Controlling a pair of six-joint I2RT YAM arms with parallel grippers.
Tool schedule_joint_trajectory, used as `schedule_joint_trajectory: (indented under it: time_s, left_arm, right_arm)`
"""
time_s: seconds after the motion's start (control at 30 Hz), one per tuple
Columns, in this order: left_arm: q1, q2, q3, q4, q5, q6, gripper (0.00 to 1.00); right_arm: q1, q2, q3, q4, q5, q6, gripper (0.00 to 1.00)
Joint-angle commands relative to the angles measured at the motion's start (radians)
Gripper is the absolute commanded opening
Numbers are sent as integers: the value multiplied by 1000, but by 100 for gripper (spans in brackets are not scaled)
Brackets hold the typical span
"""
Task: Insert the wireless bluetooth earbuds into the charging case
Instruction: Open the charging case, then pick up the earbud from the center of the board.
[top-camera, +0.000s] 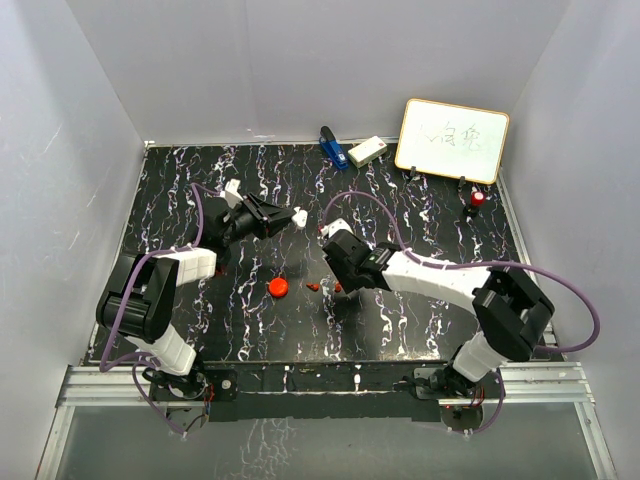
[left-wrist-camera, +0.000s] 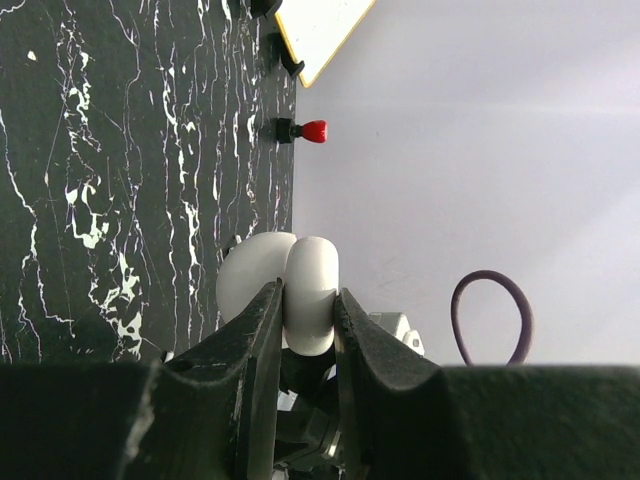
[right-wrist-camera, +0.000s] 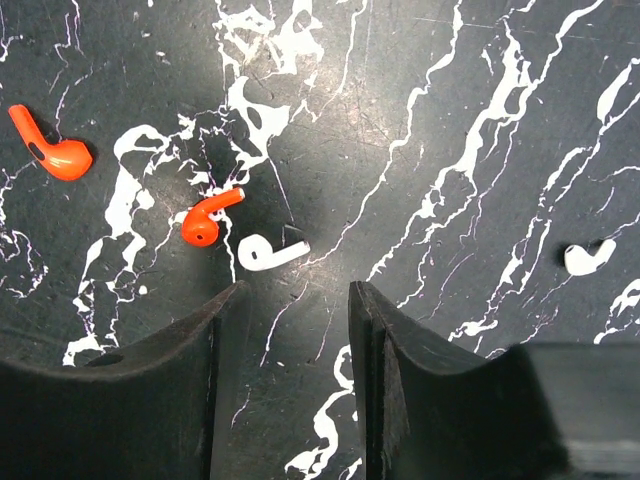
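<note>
Left jaws gripping white charging case (left-wrist-camera: 300, 285), earbuds (right-wrist-camera: 207, 217) lying loose

The left gripper (left-wrist-camera: 306, 296) is clamped on a white charging case (left-wrist-camera: 258, 272), its two dark fingers (left-wrist-camera: 262, 335) pressing either side of one of the case's two rounded halves, while the other half bulges out to the left of the jaws. Left of the gripper and stretching away ahead of it lies the black, white-veined table (left-wrist-camera: 120, 180), with a red-capped marker (left-wrist-camera: 304, 131) and the corner of a wood-framed whiteboard (left-wrist-camera: 322, 28) far ahead near the table's edge. To the right of the fingers a purple cable (left-wrist-camera: 490, 312) loops up against the plain pale wall (left-wrist-camera: 480, 150).
</note>
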Motion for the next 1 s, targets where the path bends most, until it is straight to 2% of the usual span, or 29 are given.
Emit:
schedule_joint_trajectory:
  time_s: [0.0,0.5,0.97]
  left_arm:
    - [15,-37,-10,28,27,-6,0]
    - [39,-44,-29,36,34,-12,0]
    - [47,-48,-35,39,38,-13,0]
  right_arm:
    - [2,18,42,52,-22,-47,41]
    - [2,68,31,99,-119,-77,38]
    - [2,113,8,139,-119,-89,35]
